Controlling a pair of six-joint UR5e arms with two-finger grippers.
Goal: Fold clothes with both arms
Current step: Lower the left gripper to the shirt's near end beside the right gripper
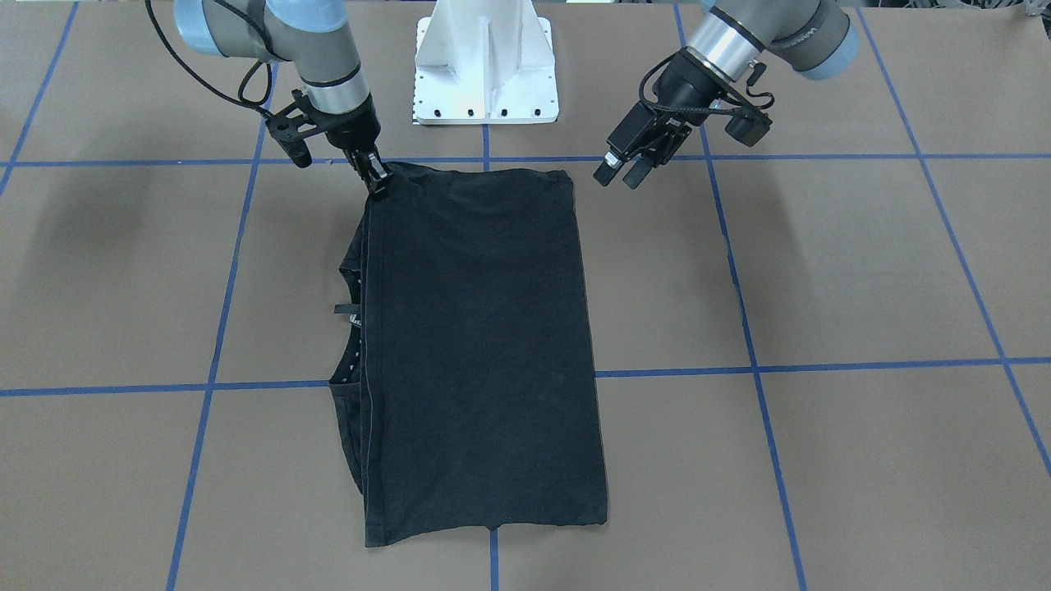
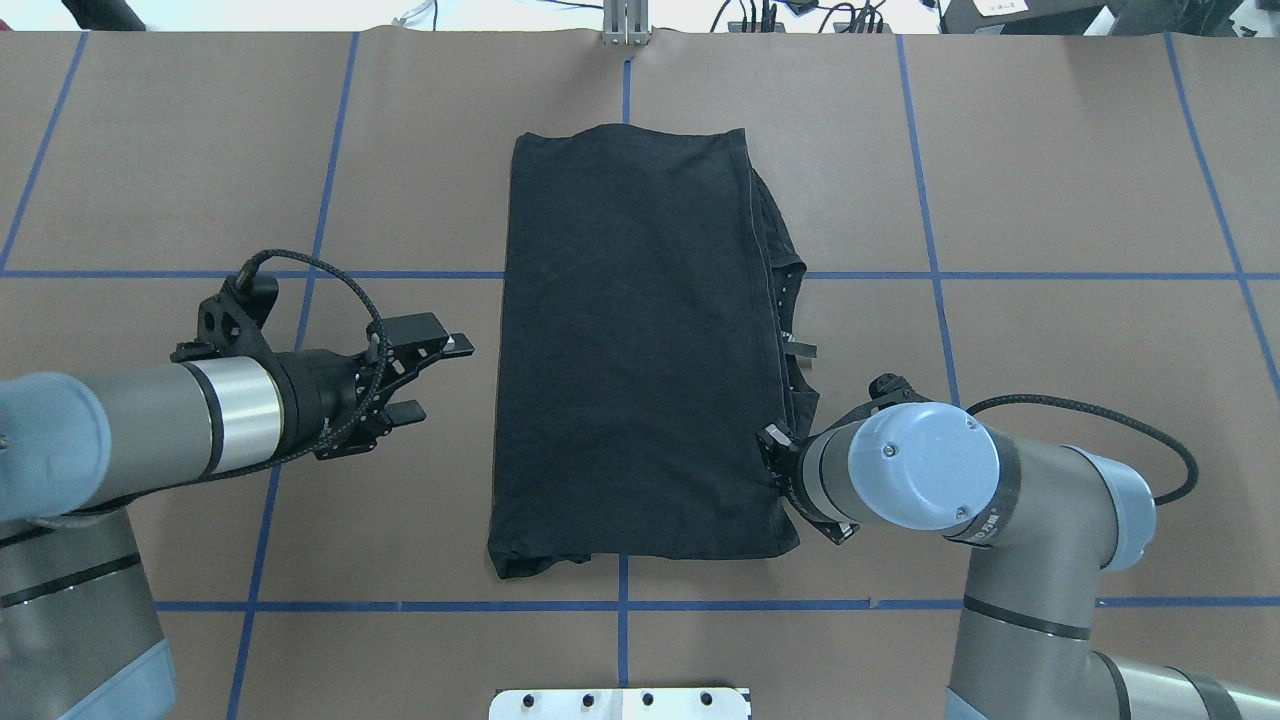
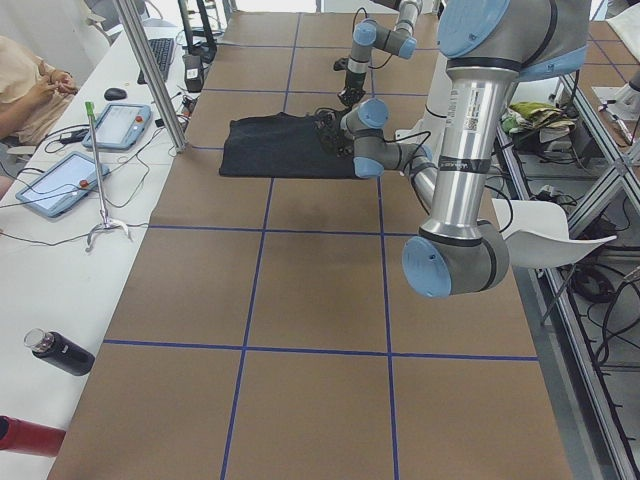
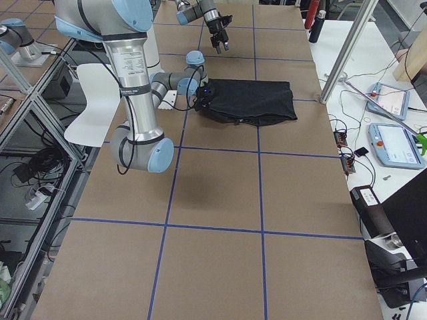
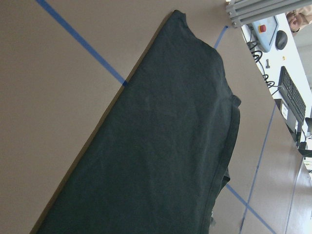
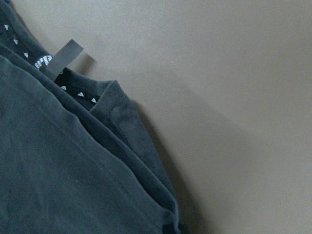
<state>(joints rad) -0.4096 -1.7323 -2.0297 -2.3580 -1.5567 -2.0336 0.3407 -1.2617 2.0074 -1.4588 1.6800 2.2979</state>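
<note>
I count one shirt (image 1: 484, 345), two arms and two tools. The shirt lies folded into a long black rectangle in the middle of the counter (image 1: 821, 271), across the blue tape lines (image 1: 862, 364), and none of its print shows on top.

The left arm (image 2: 150, 430) holds the left tool (image 2: 437, 378) just beside the shirt's long edge on its own side. That tool is released, its jaws spread with nothing between them and apart from the cloth. The right arm (image 2: 1000, 480) reaches to the shirt's corner nearest the robot's base on its side. The right tool (image 1: 378, 182) is clenched on the hem there.

The front-facing view shows those fingertips pinching the cloth, while overhead they show beside the wrist's blue cap. Both views show the collar (image 2: 785, 290) poking out from under the folded edge on the right arm's side, with one black tag (image 2: 803, 349). My right wrist camera shows this close up: stacked layers and small white marks inside the collar. The left wrist camera shows plain black cloth and the blue lines.
</note>
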